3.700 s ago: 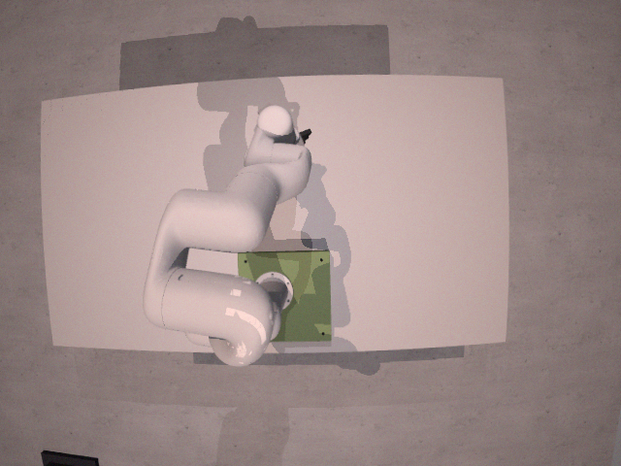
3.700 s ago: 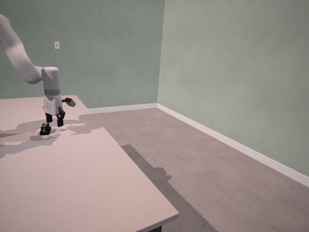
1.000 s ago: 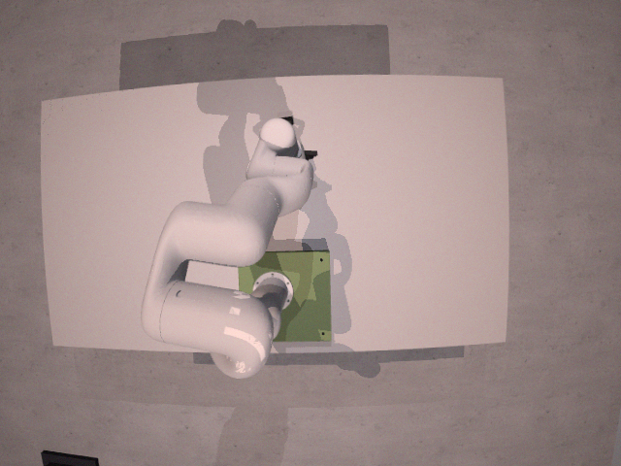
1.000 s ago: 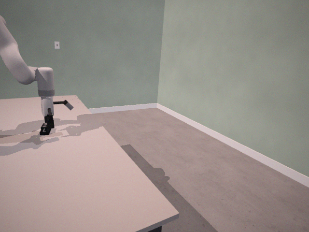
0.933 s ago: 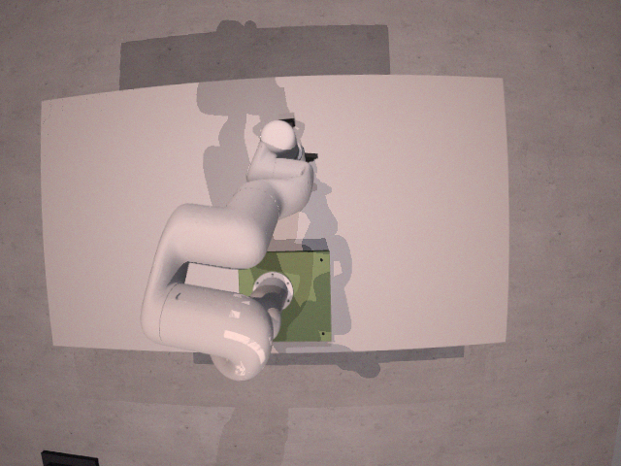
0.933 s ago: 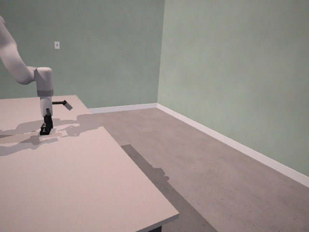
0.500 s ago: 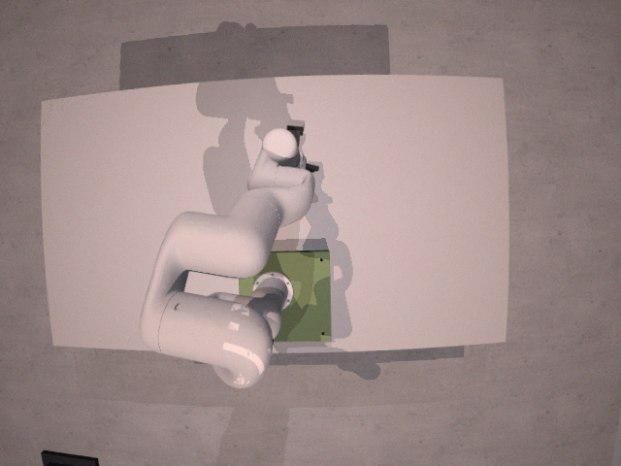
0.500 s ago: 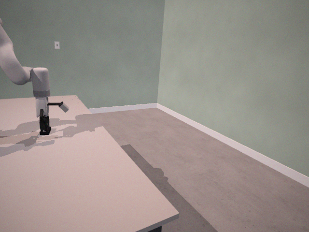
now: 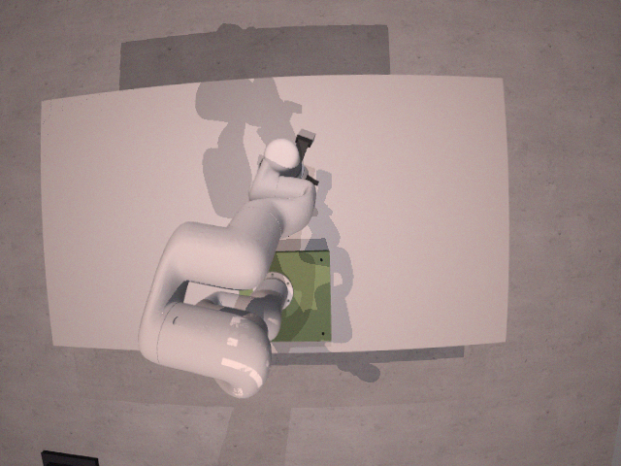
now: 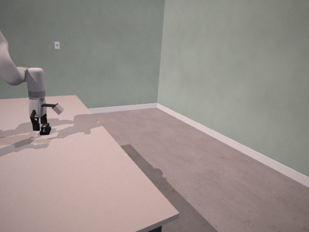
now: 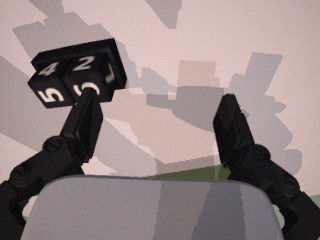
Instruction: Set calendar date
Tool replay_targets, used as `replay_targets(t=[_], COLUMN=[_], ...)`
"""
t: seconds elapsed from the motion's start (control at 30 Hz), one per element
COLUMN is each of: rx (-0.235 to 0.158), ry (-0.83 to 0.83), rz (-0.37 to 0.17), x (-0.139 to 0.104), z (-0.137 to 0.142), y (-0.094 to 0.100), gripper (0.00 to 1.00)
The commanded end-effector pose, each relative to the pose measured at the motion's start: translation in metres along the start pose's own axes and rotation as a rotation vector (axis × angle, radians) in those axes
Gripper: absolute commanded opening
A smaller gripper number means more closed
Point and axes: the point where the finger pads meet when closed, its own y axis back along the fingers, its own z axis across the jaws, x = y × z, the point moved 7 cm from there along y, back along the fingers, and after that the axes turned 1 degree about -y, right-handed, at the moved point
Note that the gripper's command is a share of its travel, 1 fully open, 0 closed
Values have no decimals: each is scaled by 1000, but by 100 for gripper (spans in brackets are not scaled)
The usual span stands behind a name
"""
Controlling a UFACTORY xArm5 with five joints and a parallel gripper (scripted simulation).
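The calendar (image 10: 45, 129) (image 11: 77, 75) is on the worktop (image 9: 426, 200) (image 10: 87, 180) (image 11: 270, 25), near one finger of the claw (image 9: 287, 171) (image 10: 40, 125) (image 11: 159, 95); the arm (image 9: 215, 255) (image 10: 35, 79) hides it from above. Its left-hand cube in the wrist view (image 11: 47, 90) shows 4 and 5; its neighbour (image 11: 85, 75) shows 2 and a rounded digit partly behind a finger. They are side by side at the tray (image 11: 120, 62), but whether both sit flat on its floor I cannot tell. No 07 can be read, nor the month's name, so the date seems still to be settled, then the final retreat. The claw is spread wide, holding nothing. Beyond lie the green base plate (image 9: 323, 301) (image 11: 195, 172), grey-brown floor (image 9: 561, 200) (image 10: 139, 124) and green walls (image 10: 107, 50) with white skirting (image 10: 199, 131).

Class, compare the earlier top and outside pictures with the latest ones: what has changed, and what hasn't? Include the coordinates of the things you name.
The gripper (image 9: 289, 172) (image 10: 39, 126) (image 11: 159, 105) has moved toward the green plate (image 9: 321, 323) (image 11: 195, 173), crossing from right to left of the calendar (image 10: 45, 129) (image 11: 75, 75) in the outside view. It is open now, holding nothing. The calendar and plate show no visible shift.
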Motion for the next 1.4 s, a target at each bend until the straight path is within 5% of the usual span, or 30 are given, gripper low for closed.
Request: replay_targets(t=[0.0, 0.23, 0.47, 0.77, 1.0, 1.37], rx=[1, 1, 2, 2, 2, 2], ry=[-105, -127, -367, -388, -628, -629], rz=[4, 4, 4, 4, 3, 3], x=[-3, -14, -21, -33, -40, -51], z=[2, 10, 15, 23, 28, 35], y=[1, 0, 0, -1, -1, -4], gripper=[100, 100, 100, 100, 100, 100])
